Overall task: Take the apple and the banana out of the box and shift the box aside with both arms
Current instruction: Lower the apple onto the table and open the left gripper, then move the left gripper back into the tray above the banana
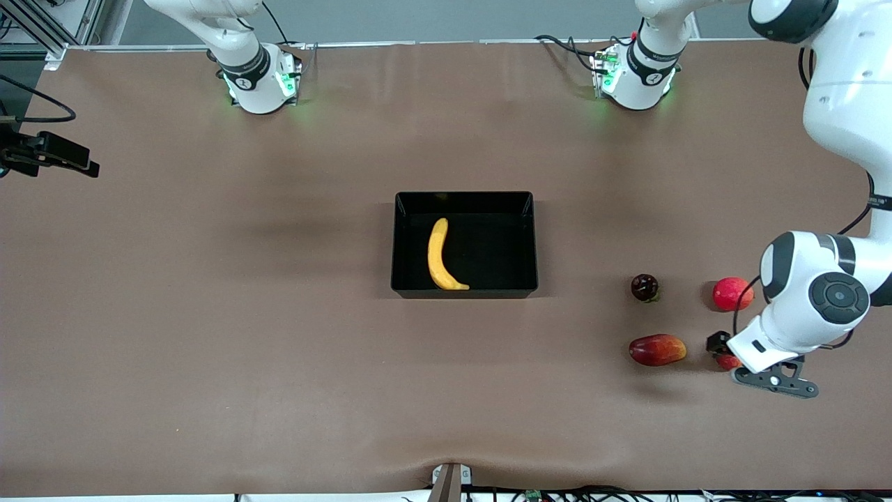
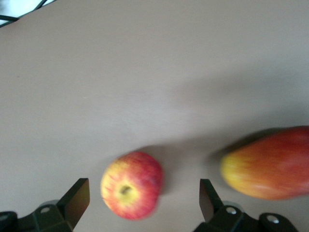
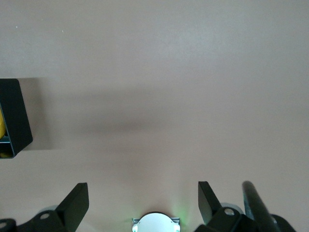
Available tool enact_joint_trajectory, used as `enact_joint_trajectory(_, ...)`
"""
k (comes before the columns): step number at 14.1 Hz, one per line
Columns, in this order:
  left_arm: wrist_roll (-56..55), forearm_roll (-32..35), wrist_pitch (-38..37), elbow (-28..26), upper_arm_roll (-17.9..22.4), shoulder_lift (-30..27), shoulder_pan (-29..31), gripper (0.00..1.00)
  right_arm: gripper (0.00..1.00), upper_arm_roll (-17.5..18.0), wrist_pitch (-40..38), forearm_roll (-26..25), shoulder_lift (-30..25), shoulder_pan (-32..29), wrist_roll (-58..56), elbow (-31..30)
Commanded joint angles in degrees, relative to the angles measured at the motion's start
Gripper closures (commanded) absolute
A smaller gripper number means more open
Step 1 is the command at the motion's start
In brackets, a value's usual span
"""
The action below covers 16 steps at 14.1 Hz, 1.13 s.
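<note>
Brown table, grey wall

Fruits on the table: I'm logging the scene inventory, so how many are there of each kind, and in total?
Banana, in the black box: 1
Streaked apple, under the left gripper: 1
Pinkish-red round fruit: 1
Mango: 1
Dark red round fruit: 1
Total: 5 fruits

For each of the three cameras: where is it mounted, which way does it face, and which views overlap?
Front view: high across the table, facing both arm bases; shows the box holding the banana, and the left gripper low over the apple.
Left wrist view: on the left arm, looking down past its open fingers at the apple beside the mango; shares both fruits with the front view.
Right wrist view: on the right arm, looking down past open fingers at bare table and the box corner.
</note>
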Motion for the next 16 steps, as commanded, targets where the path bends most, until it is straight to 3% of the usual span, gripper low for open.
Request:
enact_joint_trajectory(1,-6.4,-0.9,-7.0,-2.0,-5.6,-4.2,-0.3,0.00,0.00,0.0,0.3,1.4,-0.7,-0.5,-0.1,-0.1)
enact_joint_trajectory(4,-15.6,-0.8,-14.0,-3.3,-13.6,-4.4,-0.2,0.00,0.00,0.0,1.1,1.5,-0.7,-0.5,-0.1,0.0)
enact_joint_trajectory(8,-29.4,-0.8,-15.5,-5.1,-21.7,-4.0,-2.9,0.00,0.00,0.1,0.7,1.6,-1.5,-0.4,0.0,-0.1)
enact_joint_trajectory(14,-45.5,-1.0,-12.0,-2.4,-21.3,-0.3,-19.3,0.00,0.00,0.0,2.2,1.6,-0.9,-0.4,0.3,-0.5)
enact_joint_trajectory(16,-50.7,-0.9,-9.5,-1.6,-19.6,0.8,-24.6,0.00,0.00,0.0,3.8,1.6,-0.7,-0.4,0.3,-0.5)
